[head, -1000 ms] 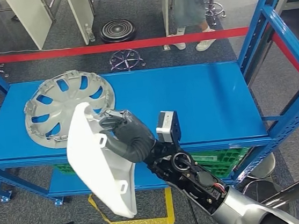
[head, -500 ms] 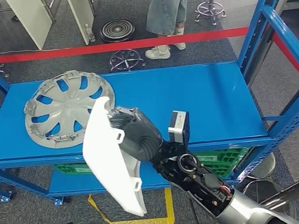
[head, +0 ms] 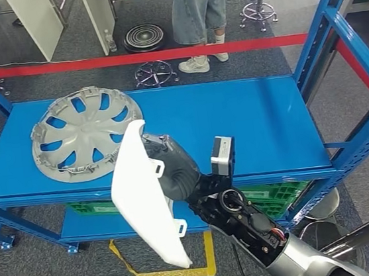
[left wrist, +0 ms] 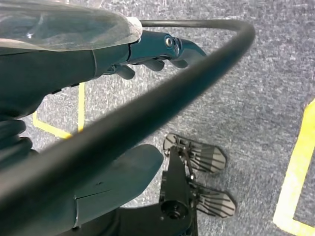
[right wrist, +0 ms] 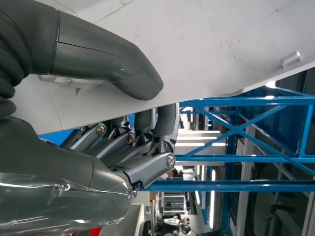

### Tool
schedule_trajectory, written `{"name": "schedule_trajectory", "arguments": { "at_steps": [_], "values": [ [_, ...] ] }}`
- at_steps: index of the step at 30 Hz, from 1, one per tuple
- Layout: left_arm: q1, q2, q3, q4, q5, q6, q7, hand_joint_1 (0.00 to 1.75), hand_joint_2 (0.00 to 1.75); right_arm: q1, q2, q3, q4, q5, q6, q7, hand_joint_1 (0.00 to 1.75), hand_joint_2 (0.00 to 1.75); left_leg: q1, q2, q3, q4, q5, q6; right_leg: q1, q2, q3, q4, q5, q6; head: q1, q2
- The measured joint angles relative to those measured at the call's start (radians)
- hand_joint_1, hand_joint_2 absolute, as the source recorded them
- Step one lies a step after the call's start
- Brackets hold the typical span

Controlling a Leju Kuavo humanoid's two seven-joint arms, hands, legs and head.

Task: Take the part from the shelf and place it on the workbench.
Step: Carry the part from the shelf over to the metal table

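Note:
The part is a curved white plastic panel [head: 144,196] with small mounting tabs. My right hand [head: 173,169] grips it in front of the blue shelf [head: 251,123], just off the shelf's front edge, with its lower end hanging over the floor. In the right wrist view the thumb [right wrist: 111,59] presses on the white panel [right wrist: 223,44] and the fingers [right wrist: 148,167] curl behind it. A silver hubcap [head: 86,132] lies at the shelf's left end. My left hand [left wrist: 159,51] hangs above the carpet, fingers loosely apart and holding nothing.
A person's legs [head: 198,16] stand beyond the red barrier tape [head: 113,59] behind the shelf. A green crate [head: 275,197] sits on the lower level. Blue uprights [head: 333,28] rise at the right. Yellow floor tape [head: 197,270] marks the carpet below.
My right hand has carried the white panel to the right along the shelf's front edge. The person behind the tape has stepped left.

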Motion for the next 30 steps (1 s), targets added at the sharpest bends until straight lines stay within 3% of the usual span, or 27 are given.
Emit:
{"name": "schedule_trajectory", "arguments": {
  "at_steps": [1, 3, 4, 5, 6, 7, 9, 11, 15, 17, 19, 20, 21, 22, 24, 25, 27, 30],
  "values": [
    [0.000, 0.004, 0.000, 0.001, -0.002, -0.006, 0.002, 0.00, 1.75, -0.001, 0.000, 0.000, 0.000, -0.001, 0.000, 0.000, 1.75, 1.75, 0.005, 0.001, 0.005, -0.005, 0.002, 0.003, 0.000, -0.001, -0.019, 0.042, -0.024, 0.004, 0.004, 0.000],
    [0.002, 0.010, 0.000, 0.002, -0.004, -0.010, 0.006, 0.00, 1.75, -0.001, 0.000, 0.000, 0.000, -0.003, 0.001, 0.001, 1.75, 1.75, 0.007, 0.001, 0.008, -0.006, 0.002, 0.004, -0.007, -0.002, -0.082, 0.186, -0.089, 0.012, 0.013, 0.000],
    [0.003, 0.013, 0.000, 0.002, -0.005, -0.011, 0.007, 0.00, 1.75, 0.000, -0.001, 0.000, 0.001, -0.003, 0.001, 0.001, 1.75, 1.75, 0.007, 0.000, 0.009, -0.006, 0.001, 0.004, -0.012, -0.003, -0.114, 0.255, -0.112, 0.015, 0.018, 0.000],
    [0.004, 0.014, 0.000, 0.003, -0.005, -0.012, 0.007, 0.00, 1.75, 0.001, -0.001, 0.000, 0.002, -0.003, 0.001, 0.001, 1.75, 1.75, 0.009, -0.001, 0.010, -0.006, -0.001, 0.002, -0.016, -0.003, -0.134, 0.293, -0.116, 0.019, 0.020, 0.000],
    [0.006, 0.016, 0.000, 0.003, -0.005, -0.012, 0.007, 0.00, 1.75, 0.002, -0.002, 0.000, 0.002, -0.003, 0.001, 0.001, 1.75, 1.75, 0.011, -0.004, 0.014, -0.006, -0.004, -0.001, -0.020, -0.003, -0.133, 0.288, -0.101, 0.022, 0.021, 0.000],
    [0.008, 0.016, 0.000, 0.003, -0.005, -0.013, 0.008, 0.00, 1.75, 0.002, -0.002, 0.000, 0.002, -0.003, 0.001, 0.001, 1.75, 1.75, 0.014, -0.008, 0.019, -0.005, -0.009, -0.006, -0.024, -0.003, -0.111, 0.241, -0.068, 0.025, 0.023, 0.000],
    [0.008, 0.018, 0.000, 0.004, -0.005, -0.013, 0.008, 0.00, 1.75, 0.001, -0.002, 0.000, 0.003, -0.003, 0.001, 0.001, 1.75, 1.75, 0.018, -0.017, 0.028, 0.000, -0.022, -0.020, -0.030, 0.007, -0.038, 0.099, -0.006, 0.030, 0.027, 0.000],
    [0.005, 0.020, 0.000, 0.004, -0.006, -0.013, 0.008, 0.00, 1.75, -0.001, -0.002, 0.000, 0.003, -0.003, 0.002, 0.001, 1.75, 1.75, 0.021, -0.025, 0.025, 0.006, -0.029, -0.034, -0.029, 0.019, 0.010, 0.013, 0.003, 0.024, 0.029, 0.000],
    [0.002, 0.021, -0.001, 0.004, -0.008, -0.013, 0.010, 0.00, 1.75, -0.001, -0.002, 0.000, 0.004, -0.003, 0.002, 0.001, 1.75, 1.75, 0.029, -0.025, 0.013, 0.026, -0.042, -0.055, -0.022, 0.014, 0.024, -0.002, -0.012, -0.003, 0.016, 0.000],
    [0.000, 0.021, -0.001, 0.004, -0.008, -0.013, 0.010, 0.00, 1.75, -0.003, -0.002, 0.000, 0.004, -0.003, 0.002, 0.001, 1.75, 1.75, 0.029, -0.013, -0.039, 0.126, -0.086, -0.061, -0.023, 0.002, 0.031, -0.008, -0.015, -0.015, 0.002, 0.000],
    [-0.001, 0.021, -0.001, 0.004, -0.008, -0.013, 0.010, 0.00, 1.75, -0.002, -0.002, 0.000, 0.005, -0.003, 0.002, 0.001, 1.75, 1.75, 0.028, -0.008, -0.131, 0.277, -0.133, -0.063, -0.019, -0.010, 0.034, -0.009, -0.019, -0.022, -0.012, 0.000],
    [0.000, 0.021, -0.001, 0.004, -0.008, -0.013, 0.010, 0.00, 1.75, -0.001, -0.002, 0.000, 0.005, -0.003, 0.002, 0.002, 1.75, 1.75, 0.028, -0.007, -0.168, 0.324, -0.138, -0.063, -0.016, -0.015, 0.035, -0.009, -0.021, -0.024, -0.017, 0.000],
    [0.003, 0.021, -0.001, 0.004, -0.008, -0.013, 0.010, 0.00, 1.75, 0.000, -0.002, 0.000, 0.006, -0.003, 0.002, 0.002, 1.75, 1.75, 0.028, -0.006, -0.184, 0.331, -0.123, -0.061, -0.015, -0.019, 0.037, -0.009, -0.023, -0.026, -0.021, 0.000],
    [0.004, 0.021, -0.001, 0.004, -0.008, -0.013, 0.010, 0.00, 1.75, 0.000, -0.002, 0.000, 0.006, -0.003, 0.002, 0.002, 1.75, 1.75, 0.027, -0.005, -0.179, 0.296, -0.089, -0.059, -0.014, -0.024, 0.040, -0.009, -0.025, -0.027, -0.025, 0.000],
    [0.004, 0.022, -0.001, 0.004, -0.008, -0.014, 0.010, 0.00, 1.75, 0.000, -0.002, 0.000, 0.006, -0.003, 0.002, 0.002, 1.75, 1.75, 0.023, 0.014, -0.126, 0.154, -0.006, -0.050, -0.012, -0.032, 0.047, -0.008, -0.029, -0.024, -0.031, 0.000],
    [0.002, 0.023, -0.001, 0.004, -0.009, -0.015, 0.010, 0.00, 1.75, -0.001, -0.002, 0.000, 0.006, -0.003, 0.001, 0.002, 1.75, 1.75, 0.019, 0.027, -0.101, 0.093, 0.021, -0.046, -0.010, -0.036, 0.049, -0.008, -0.032, -0.021, -0.035, 0.000],
    [-0.003, 0.023, -0.001, 0.004, -0.009, -0.017, 0.011, 0.00, 1.75, -0.001, -0.002, -0.001, 0.006, -0.003, 0.000, 0.002, 1.75, 1.75, 0.010, 0.041, -0.080, 0.037, 0.037, -0.038, -0.007, -0.044, 0.052, -0.008, -0.037, -0.013, -0.037, 0.000],
    [-0.004, 0.023, -0.001, 0.004, -0.010, -0.018, 0.016, 0.00, 1.75, 0.000, -0.002, -0.001, 0.006, -0.001, 0.000, 0.004, 1.75, 1.75, 0.010, 0.022, -0.075, 0.029, 0.040, -0.025, -0.008, -0.052, 0.052, -0.001, -0.050, 0.003, -0.030, 0.000]
  ]
}}
